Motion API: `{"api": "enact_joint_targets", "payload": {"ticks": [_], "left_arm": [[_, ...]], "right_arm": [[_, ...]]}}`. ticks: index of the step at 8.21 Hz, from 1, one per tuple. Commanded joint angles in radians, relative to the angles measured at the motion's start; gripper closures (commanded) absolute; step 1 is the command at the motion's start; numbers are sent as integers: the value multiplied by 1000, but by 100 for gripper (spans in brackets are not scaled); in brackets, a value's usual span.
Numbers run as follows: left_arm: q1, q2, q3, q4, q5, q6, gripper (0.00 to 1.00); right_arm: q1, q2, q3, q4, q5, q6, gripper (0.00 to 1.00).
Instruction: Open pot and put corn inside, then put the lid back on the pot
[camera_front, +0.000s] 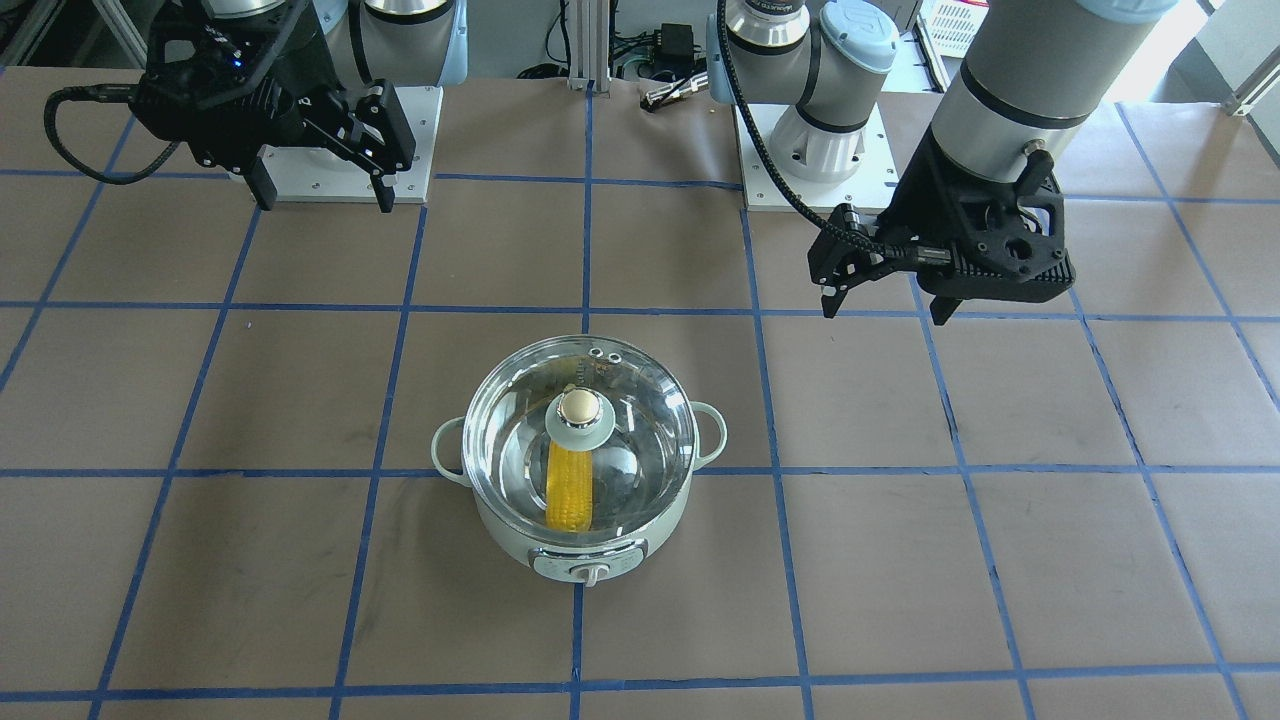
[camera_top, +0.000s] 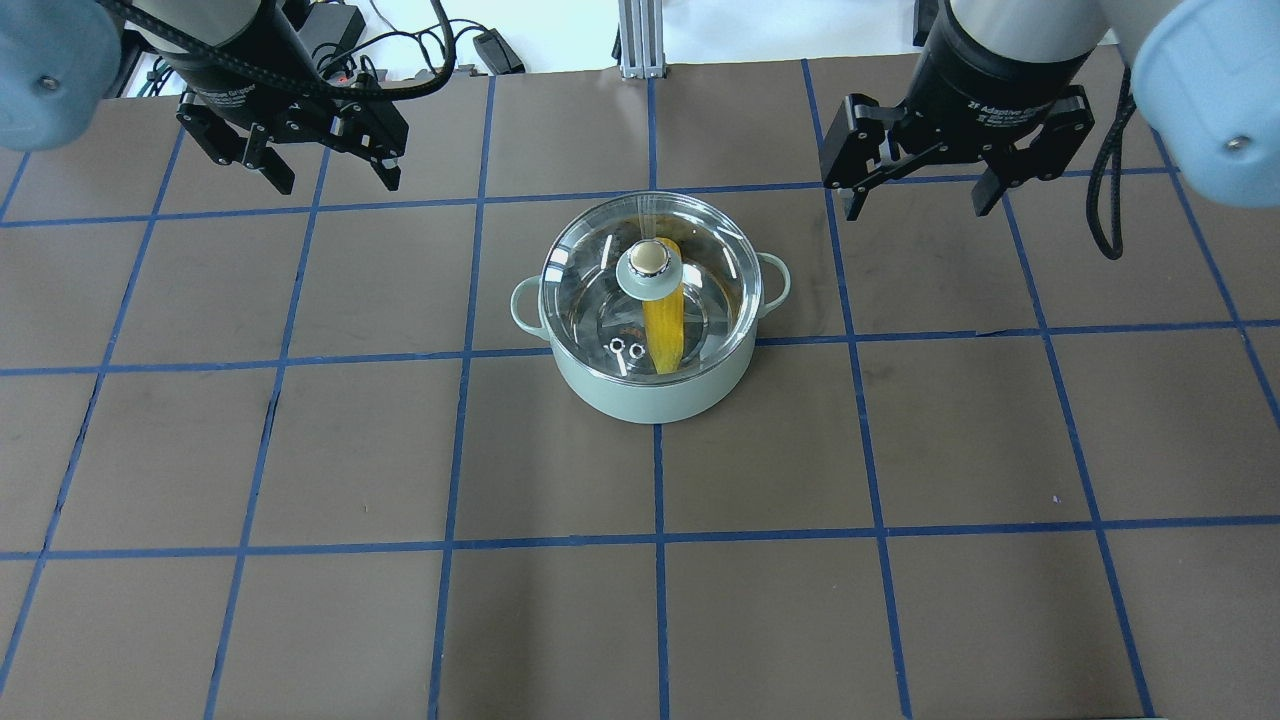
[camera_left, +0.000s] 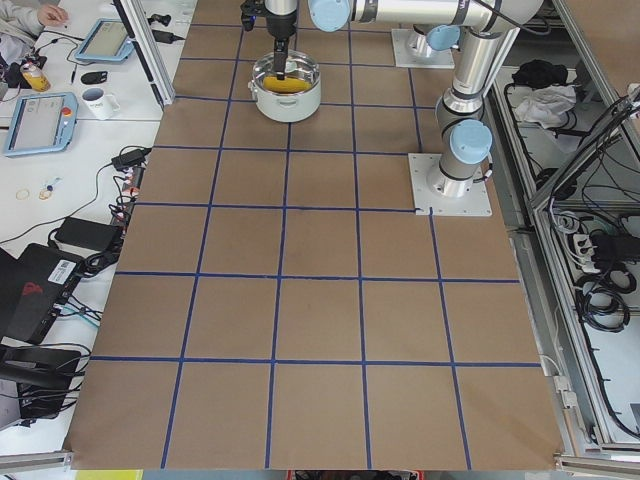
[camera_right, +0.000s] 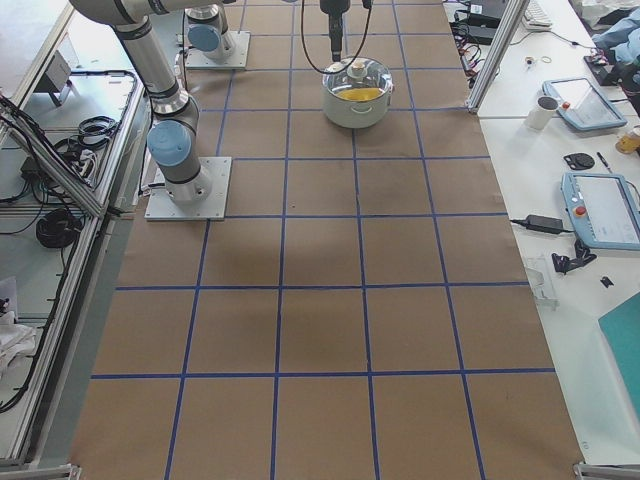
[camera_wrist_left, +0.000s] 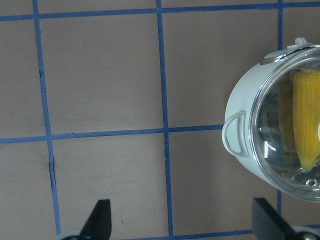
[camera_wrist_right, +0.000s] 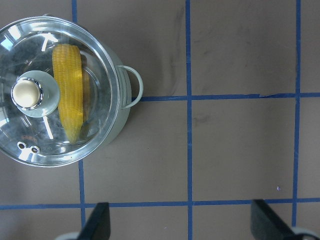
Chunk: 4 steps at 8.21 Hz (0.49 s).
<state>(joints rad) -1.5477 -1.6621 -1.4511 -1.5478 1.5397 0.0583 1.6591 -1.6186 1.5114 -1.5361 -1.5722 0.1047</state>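
Observation:
The pale mint-green pot (camera_top: 650, 395) stands in the middle of the table, also in the front view (camera_front: 500, 520). The clear glass lid (camera_top: 590, 280) with its beige knob sits on the pot, closed. The yellow corn (camera_top: 663, 335) lies inside the pot under the lid, also in the front view (camera_front: 570, 490) and the right wrist view (camera_wrist_right: 70, 90). My left gripper (camera_top: 338, 182) is open and empty, raised beyond the pot on its left. My right gripper (camera_top: 918, 207) is open and empty, raised beyond the pot on its right.
The table is covered in brown paper with a blue tape grid. The two arm base plates (camera_front: 810, 160) sit at the robot's edge. Operator desks with tablets and a mug (camera_right: 545, 110) stand beyond the table's far side.

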Motion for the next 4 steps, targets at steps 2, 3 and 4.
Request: {"api": "enact_joint_targets", "payload": {"ticks": [2,3,4], "left_arm": [[0,-1,-2,2,0,0,0],[0,4,-2,0,-1,0,0],[0,4,-2,0,-1,0,0]], "right_arm": [[-1,-1,3,5,-2,-2,0],[-2,-1,3,7,-2,-2,0],[-2,-1,3,7,-3,-3,0]]}}
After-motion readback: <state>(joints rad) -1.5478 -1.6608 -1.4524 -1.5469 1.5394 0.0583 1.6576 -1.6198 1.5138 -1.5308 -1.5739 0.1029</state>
